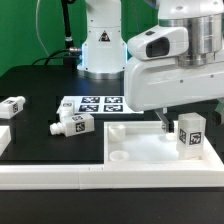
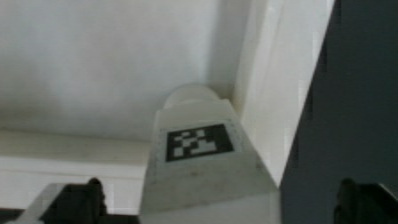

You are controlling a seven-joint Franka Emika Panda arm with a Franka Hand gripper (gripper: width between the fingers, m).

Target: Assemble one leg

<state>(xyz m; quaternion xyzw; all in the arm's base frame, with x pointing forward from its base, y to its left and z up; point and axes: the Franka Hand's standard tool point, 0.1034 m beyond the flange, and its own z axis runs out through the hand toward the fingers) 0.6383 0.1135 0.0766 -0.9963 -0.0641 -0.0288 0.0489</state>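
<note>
A leg, a small white block with a black-and-white tag, stands upright in the near right corner of the large white rimmed panel on the exterior view's right. My gripper hangs over it, open, with one finger beside the leg and the other to the right of it. In the wrist view the leg fills the middle, in the panel's corner. My gripper straddles it, with the dark fingertips clear of its sides.
Three more tagged legs lie on the black table at the exterior view's left and middle. The marker board lies behind them. A white bar runs along the front. The robot base stands at the back.
</note>
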